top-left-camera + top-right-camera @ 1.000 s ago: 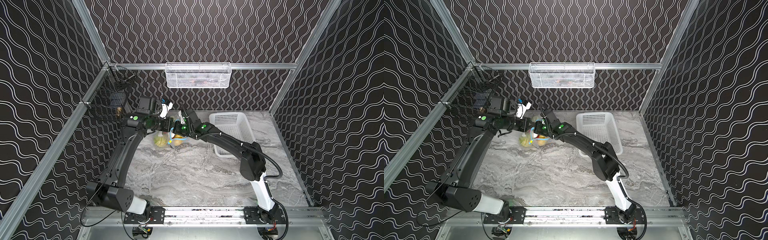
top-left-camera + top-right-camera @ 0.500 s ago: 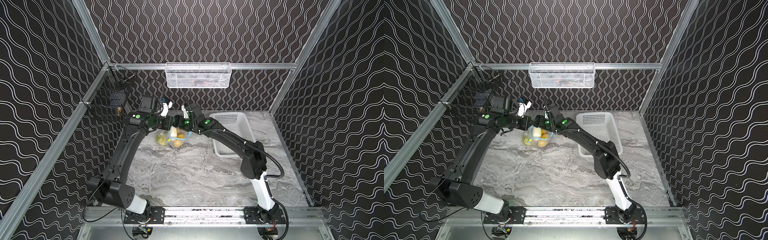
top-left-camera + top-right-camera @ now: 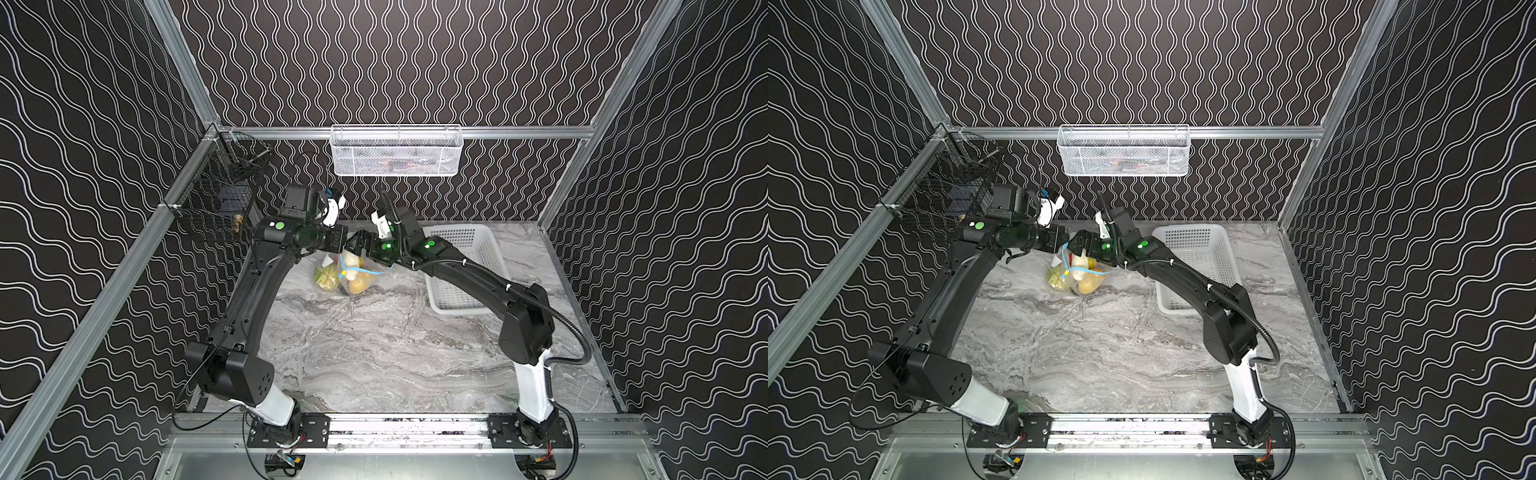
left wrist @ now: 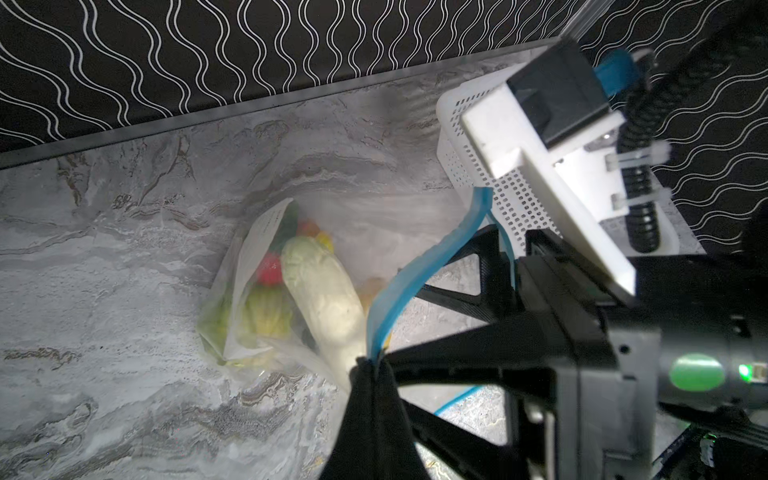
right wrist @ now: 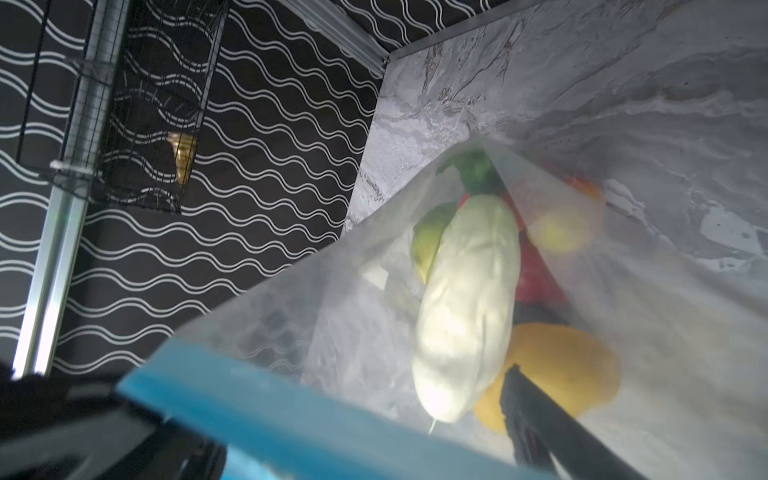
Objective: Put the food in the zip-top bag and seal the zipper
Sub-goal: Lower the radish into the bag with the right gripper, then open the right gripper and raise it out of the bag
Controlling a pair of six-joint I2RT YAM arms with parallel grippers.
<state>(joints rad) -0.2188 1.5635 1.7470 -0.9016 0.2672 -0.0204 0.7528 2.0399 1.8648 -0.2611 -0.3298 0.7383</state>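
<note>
Your right gripper (image 3: 358,246) has lifted and spread wide astride the zipper (image 4: 409,276); your left gripper (image 4: 372,363) pinches one end.

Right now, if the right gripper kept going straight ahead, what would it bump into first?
Probably the blue zipper, stretched right in front of the right gripper, whose jaws stand open; behind it, the white radish inside the bag. Depth is unclear.

2 high downward views, 2 close wrist views (common zip-top bag (image 4: 239,291))
</note>
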